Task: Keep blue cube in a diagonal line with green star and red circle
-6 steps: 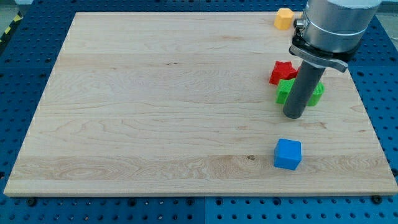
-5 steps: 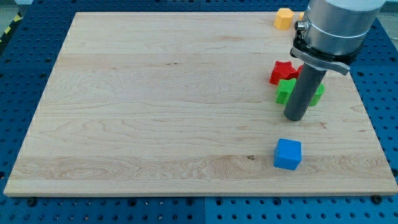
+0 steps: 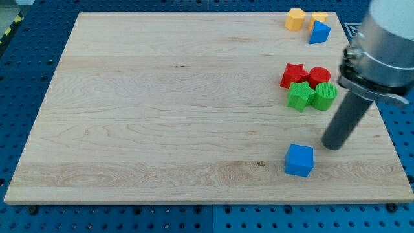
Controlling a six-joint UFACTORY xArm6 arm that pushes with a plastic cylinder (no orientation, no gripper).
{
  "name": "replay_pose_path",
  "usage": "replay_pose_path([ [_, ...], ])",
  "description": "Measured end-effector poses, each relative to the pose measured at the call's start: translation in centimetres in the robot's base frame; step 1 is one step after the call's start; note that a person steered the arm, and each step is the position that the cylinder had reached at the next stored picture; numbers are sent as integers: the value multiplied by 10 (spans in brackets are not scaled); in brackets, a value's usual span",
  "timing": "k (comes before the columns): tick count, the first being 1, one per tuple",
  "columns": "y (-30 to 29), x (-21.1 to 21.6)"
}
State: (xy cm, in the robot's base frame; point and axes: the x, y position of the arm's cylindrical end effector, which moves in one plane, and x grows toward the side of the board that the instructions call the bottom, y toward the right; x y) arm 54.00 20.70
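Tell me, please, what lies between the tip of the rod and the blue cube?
Nothing: in the camera view, only bare wood separates my tip from the blue cube, which sits toward the view's lower left of it.

My tip (image 3: 334, 146) moved right, off the green blocks.

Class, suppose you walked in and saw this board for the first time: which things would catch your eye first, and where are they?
The big grey arm at the view's right, its dark rod ending at my tip, just up and right of the lone blue cube. Above them, a tight cluster: red star, red circle, green star and green round block. Two yellow blocks and a blue triangle sit in the top right corner.
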Motion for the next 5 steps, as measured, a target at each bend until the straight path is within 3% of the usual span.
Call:
replay_pose_path([
  [2,-6,51],
  [4,-99,43],
  [5,-104,35],
])
